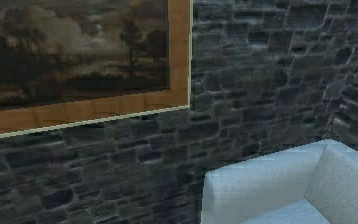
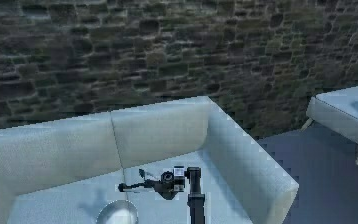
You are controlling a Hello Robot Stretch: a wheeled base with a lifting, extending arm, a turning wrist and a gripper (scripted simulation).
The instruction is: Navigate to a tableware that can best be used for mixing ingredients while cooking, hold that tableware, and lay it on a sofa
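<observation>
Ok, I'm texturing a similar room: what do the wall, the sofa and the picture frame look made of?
Wall: rough dark grey stone, matt; irregular blocks with paler joints. Sofa: smooth pale upholstery, leather or fabric, can't tell; soft rounded edges, seam down the back. Picture frame: likely wood, satin; plain orange-brown band.

My forward camera faces a dark grey rough stone wall [image 1: 277,90] at close range, with a wood-framed landscape painting [image 1: 77,50] at upper left. My arm side camera looks down from nearby onto a pale blue-white cushioned sofa [image 2: 87,150] against that wall. Both views share sofa and wall.
</observation>
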